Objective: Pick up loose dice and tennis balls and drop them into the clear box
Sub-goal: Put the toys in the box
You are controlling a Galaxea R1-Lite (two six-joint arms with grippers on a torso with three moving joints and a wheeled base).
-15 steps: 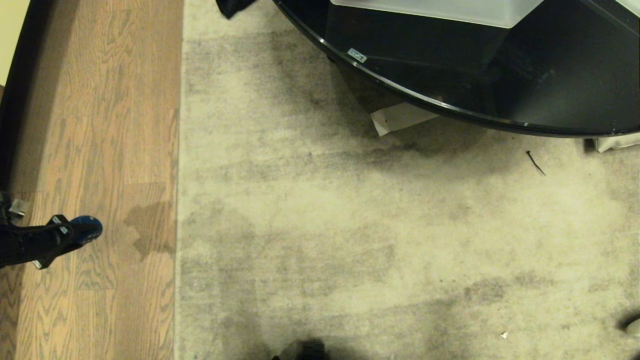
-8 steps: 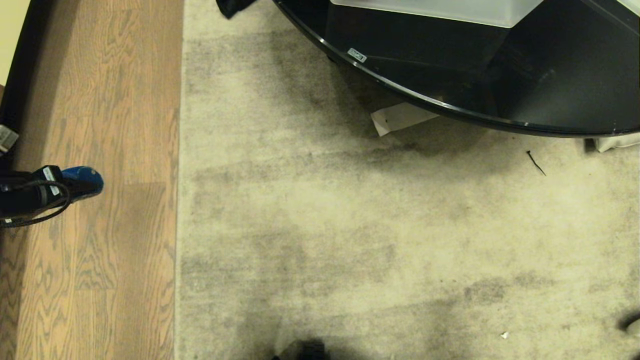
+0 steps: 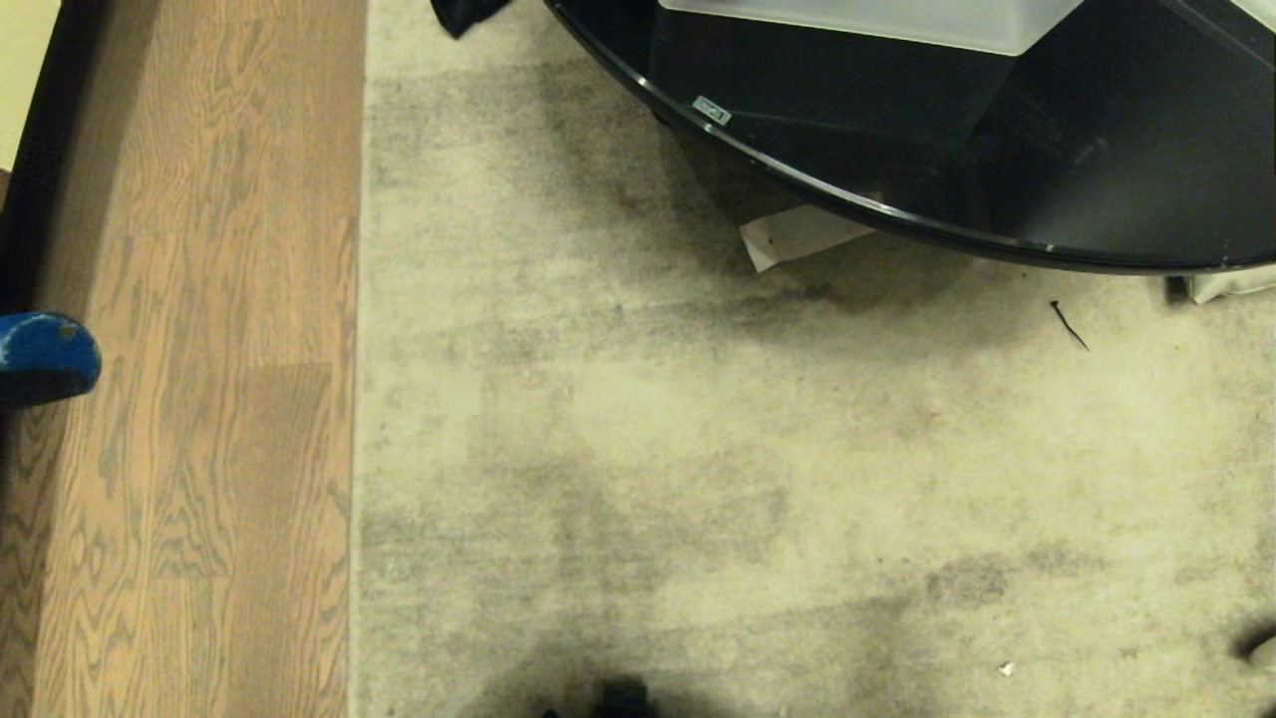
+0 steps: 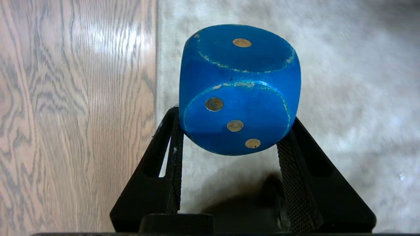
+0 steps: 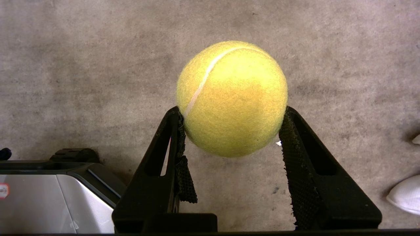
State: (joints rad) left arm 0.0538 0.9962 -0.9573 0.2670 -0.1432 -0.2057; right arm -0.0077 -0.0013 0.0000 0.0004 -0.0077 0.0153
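Blue die (image 3: 45, 354): head view, at the far left edge over the wooden floor (image 3: 199, 299), well apart from the clear box (image 3: 877, 20), which stands on the black round table (image 3: 1097, 179) across the grey rug (image 3: 698, 449). Neither gripper shows in this view.

Left wrist view: left gripper (image 4: 229, 131) clamped on the die by its lower half only, jaws part-way apart. Risk, as judged: a shallow hold on rounded corners; a jolt in transit could let it slip to the floor.

Right wrist view: right gripper (image 5: 231, 127) closed on a tennis ball (image 5: 231, 98) above the rug, well short of the box. Risk: the pad lining hangs frayed at one finger (image 5: 183, 183), weakening the hold.
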